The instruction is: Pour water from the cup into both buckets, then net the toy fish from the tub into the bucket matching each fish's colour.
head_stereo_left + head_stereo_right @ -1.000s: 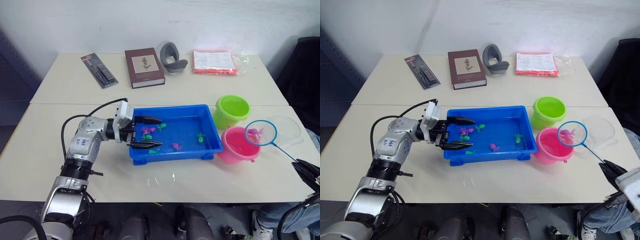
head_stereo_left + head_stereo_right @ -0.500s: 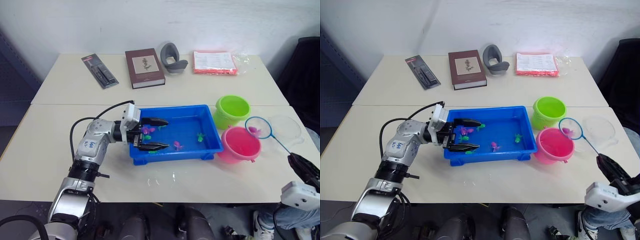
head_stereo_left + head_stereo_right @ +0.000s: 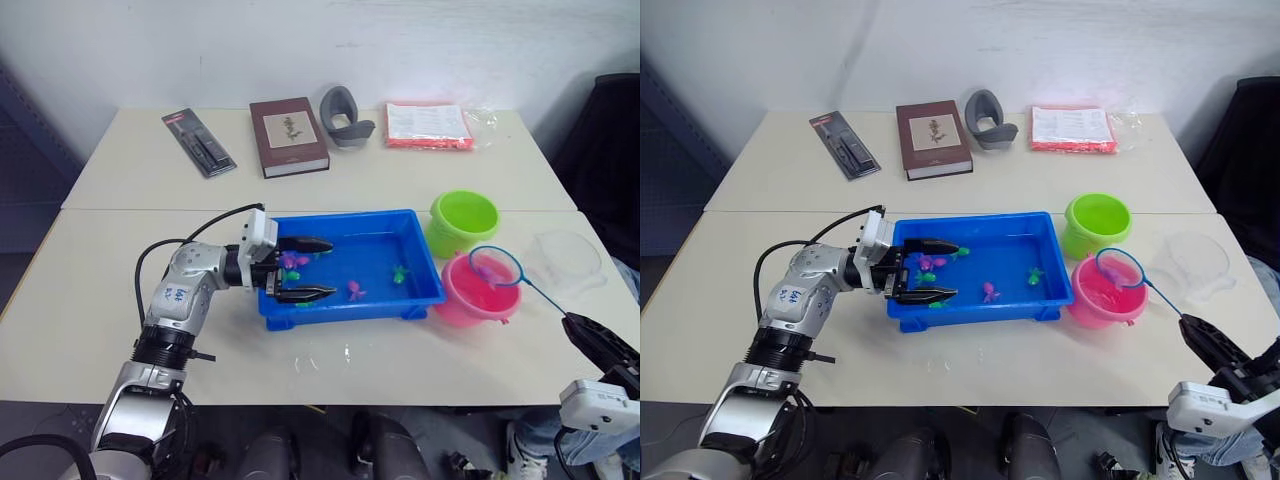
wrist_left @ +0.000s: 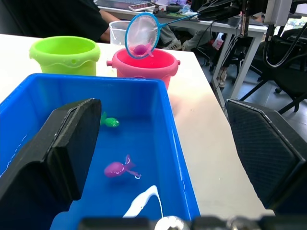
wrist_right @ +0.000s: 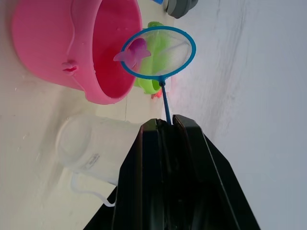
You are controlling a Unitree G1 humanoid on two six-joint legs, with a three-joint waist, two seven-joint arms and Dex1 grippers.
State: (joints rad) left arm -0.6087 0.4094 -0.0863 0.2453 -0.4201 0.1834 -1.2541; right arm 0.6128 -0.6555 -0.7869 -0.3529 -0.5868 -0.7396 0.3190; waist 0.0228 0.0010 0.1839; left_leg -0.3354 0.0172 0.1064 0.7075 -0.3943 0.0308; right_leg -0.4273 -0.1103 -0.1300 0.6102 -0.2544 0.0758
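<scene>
The right gripper (image 3: 600,345), near the table's right edge, is clamped on the thin handle of the net (image 3: 495,265), whose blue hoop hangs over the pink bucket (image 3: 478,292) with a pink fish (image 5: 133,51) in its mesh. The green bucket (image 3: 464,221) stands just behind the pink one, both beside the right end of the blue tub (image 3: 350,263) at the middle of the front table. The left gripper (image 3: 303,268) reaches over the tub's left rim, fingers wide apart. Green and pink fish (image 4: 119,168) lie in the tub's water. The clear cup (image 3: 568,258) rests near the table's right edge.

Along the far edge lie a brown book (image 3: 288,135), a black packet (image 3: 199,141), a grey holder (image 3: 345,118) and a red-edged paper stack (image 3: 429,125).
</scene>
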